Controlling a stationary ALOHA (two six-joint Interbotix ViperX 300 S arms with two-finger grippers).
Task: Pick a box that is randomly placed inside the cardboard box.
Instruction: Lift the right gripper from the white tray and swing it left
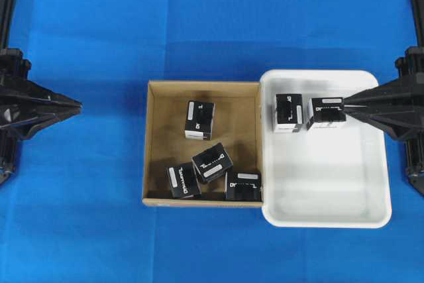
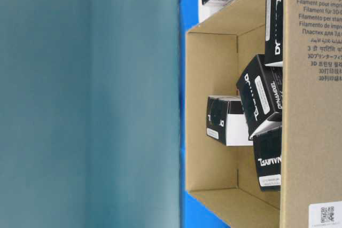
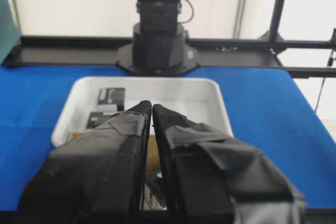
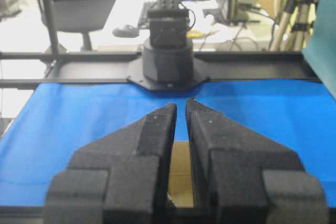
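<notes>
The brown cardboard box sits mid-table and holds several small black boxes with white labels: one upright at the back, one tilted, one front left and one front right. They also show in the table-level view. My left gripper is slightly open and empty, well left of the cardboard box; in its wrist view the jaws stand close together. My right gripper is slightly open and empty, its tip at the right edge of a black box in the tray. Its jaws also show in the right wrist view.
A white plastic tray touches the cardboard box's right wall and holds two black boxes, the second beside the first. It also shows in the left wrist view. Blue cloth covers the table. A teal panel fills the table-level view's left.
</notes>
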